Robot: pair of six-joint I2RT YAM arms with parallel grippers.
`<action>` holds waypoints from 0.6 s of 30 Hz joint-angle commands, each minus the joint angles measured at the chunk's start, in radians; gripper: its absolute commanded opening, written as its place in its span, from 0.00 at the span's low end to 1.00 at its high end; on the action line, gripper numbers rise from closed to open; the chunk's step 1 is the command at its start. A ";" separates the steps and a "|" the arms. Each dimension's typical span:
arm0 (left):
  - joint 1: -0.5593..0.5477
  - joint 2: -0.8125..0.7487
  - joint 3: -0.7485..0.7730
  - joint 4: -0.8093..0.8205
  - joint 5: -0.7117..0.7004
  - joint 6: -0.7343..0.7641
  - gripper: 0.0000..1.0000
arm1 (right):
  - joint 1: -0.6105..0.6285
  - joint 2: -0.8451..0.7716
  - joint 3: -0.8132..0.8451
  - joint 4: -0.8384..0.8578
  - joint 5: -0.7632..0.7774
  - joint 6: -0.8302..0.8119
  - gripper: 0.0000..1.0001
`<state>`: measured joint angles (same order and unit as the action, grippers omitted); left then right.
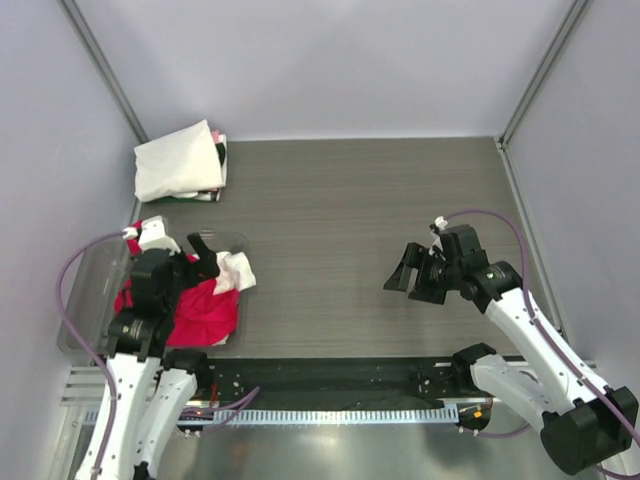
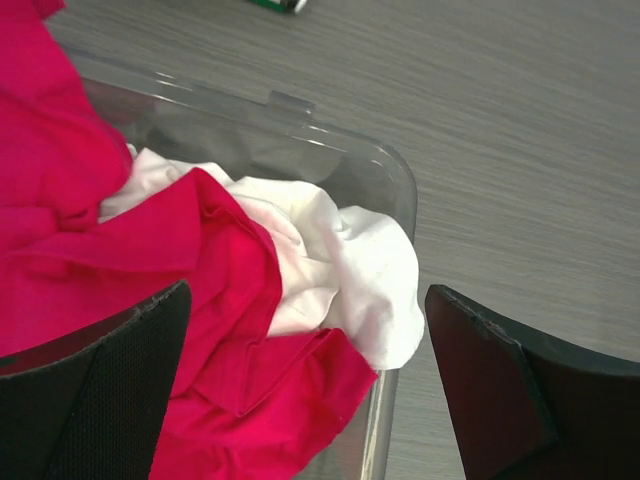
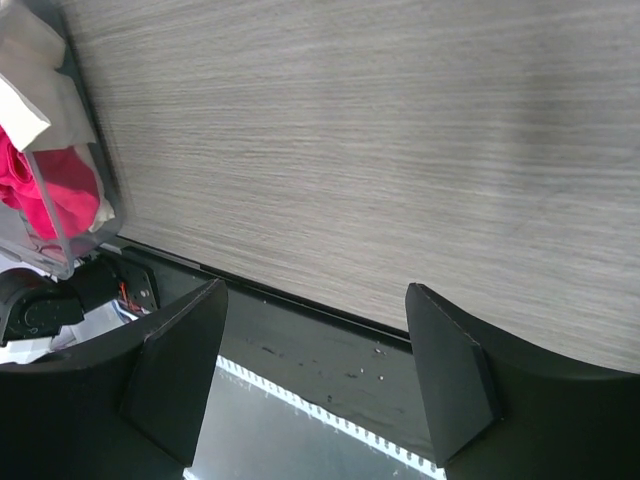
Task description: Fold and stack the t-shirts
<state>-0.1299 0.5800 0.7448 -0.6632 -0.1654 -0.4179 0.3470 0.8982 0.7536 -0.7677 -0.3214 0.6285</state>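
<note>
A red-magenta t-shirt (image 1: 203,312) lies crumpled in the clear plastic bin (image 1: 92,290) at the left. A pale, near-white t-shirt (image 1: 238,270) lies crumpled partly under it and hangs over the bin's right rim. My left gripper (image 1: 205,256) hovers open and empty just above them. In the left wrist view the red-magenta shirt (image 2: 230,340) and the pale one (image 2: 350,260) lie between the spread fingers (image 2: 120,400). A folded stack with a cream-white shirt (image 1: 178,160) on top sits at the far left corner, with dark cloth edges under it. My right gripper (image 1: 408,272) is open and empty over bare table.
The bin's rim (image 2: 395,180) runs under the left gripper. The right wrist view shows the bin (image 3: 85,150) at its left and the table's black front rail (image 3: 330,350) between the open fingers. Grey walls close off the table's left, back and right sides.
</note>
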 commanded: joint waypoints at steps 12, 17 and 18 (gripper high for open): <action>-0.025 0.014 0.028 -0.050 -0.002 -0.015 1.00 | 0.007 -0.183 -0.135 0.011 0.021 0.135 0.79; -0.027 -0.006 0.235 -0.171 0.053 -0.304 1.00 | 0.007 -0.212 -0.157 0.002 0.030 0.134 0.80; -0.027 -0.015 0.270 -0.191 0.076 -0.362 1.00 | 0.007 -0.212 -0.160 -0.001 0.033 0.132 0.80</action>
<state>-0.1532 0.6121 0.8665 -0.8074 -0.1467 -0.5663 0.3477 0.7044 0.5945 -0.7795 -0.3050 0.7448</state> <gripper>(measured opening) 0.996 0.794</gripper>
